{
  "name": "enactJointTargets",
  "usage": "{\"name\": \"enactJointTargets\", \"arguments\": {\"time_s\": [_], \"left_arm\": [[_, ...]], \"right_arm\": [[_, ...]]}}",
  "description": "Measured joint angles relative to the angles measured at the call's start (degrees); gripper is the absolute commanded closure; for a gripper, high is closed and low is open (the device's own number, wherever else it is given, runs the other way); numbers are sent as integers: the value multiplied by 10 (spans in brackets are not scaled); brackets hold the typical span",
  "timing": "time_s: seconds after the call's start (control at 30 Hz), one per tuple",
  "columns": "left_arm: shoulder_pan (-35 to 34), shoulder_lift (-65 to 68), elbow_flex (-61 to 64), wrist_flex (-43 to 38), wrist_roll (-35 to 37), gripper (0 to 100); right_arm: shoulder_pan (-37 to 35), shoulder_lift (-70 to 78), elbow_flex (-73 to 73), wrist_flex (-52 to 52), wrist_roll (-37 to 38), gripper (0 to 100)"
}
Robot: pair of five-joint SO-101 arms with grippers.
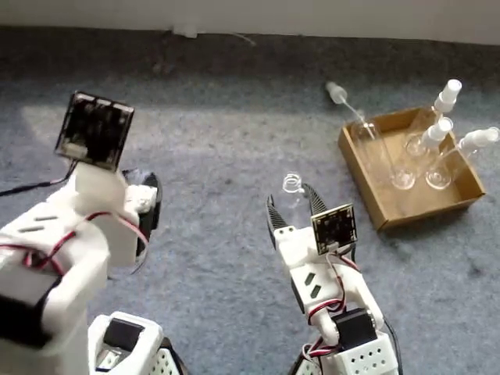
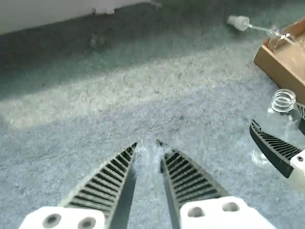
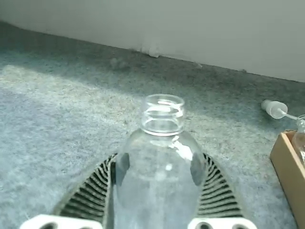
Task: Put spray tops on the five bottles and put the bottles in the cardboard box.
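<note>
The uncapped bottle (image 3: 163, 119) stands upright between the jaws of the right gripper (image 1: 291, 199), which are closed against its sides, its open neck rising above them. The loose spray top (image 1: 336, 92) lies well beyond those jaws, near the far corner of the cardboard box (image 1: 426, 212), its dip tube running toward the box. The right arm is nearer but occupied. The left gripper (image 2: 147, 143), jaws almost closed on nothing, sits farther off and probably must fetch the top.
</note>
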Motion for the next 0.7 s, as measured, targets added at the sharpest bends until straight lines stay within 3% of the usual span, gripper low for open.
{"name": "enactJointTargets", "arguments": {"time_s": [0.2, 0.43, 0.7], "left_arm": [[-3, -113, 46, 1, -23, 995], [0, -206, 175, 1, -50, 995], [0, -324, 320, 1, -52, 995]], "right_arm": [[0, 0, 6, -39, 0, 918], [0, 0, 6, -105, 0, 918], [0, 0, 6, -111, 0, 918]]}}
